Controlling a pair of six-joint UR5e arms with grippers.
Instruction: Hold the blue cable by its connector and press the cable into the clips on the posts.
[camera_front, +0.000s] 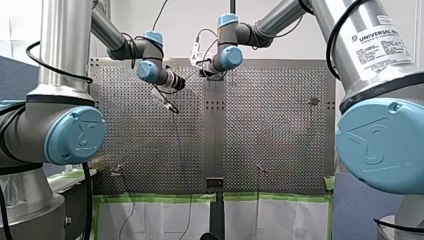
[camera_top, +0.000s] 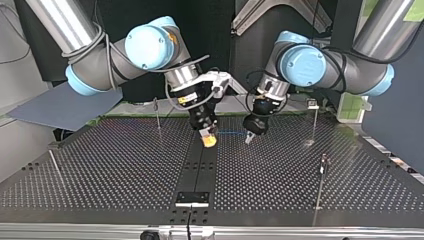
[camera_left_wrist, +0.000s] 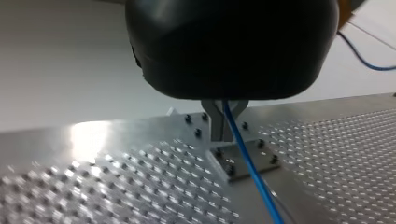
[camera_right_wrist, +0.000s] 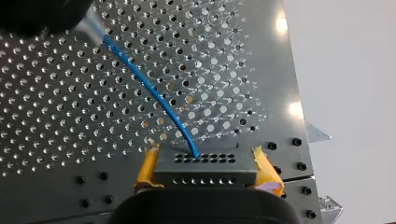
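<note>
Yellow pads of your right claw clamp the grey connector just above the perforated bench. From it the blue cable arcs across to your left claw, whose metal fingers pinch it tight near the bench's edge. Both claws hang between two thin posts.

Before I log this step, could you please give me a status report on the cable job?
Right pincer shut on connector. Left pincer shut on blue cable. Cable spans between them, in no clip. Posts stand apart.
</note>
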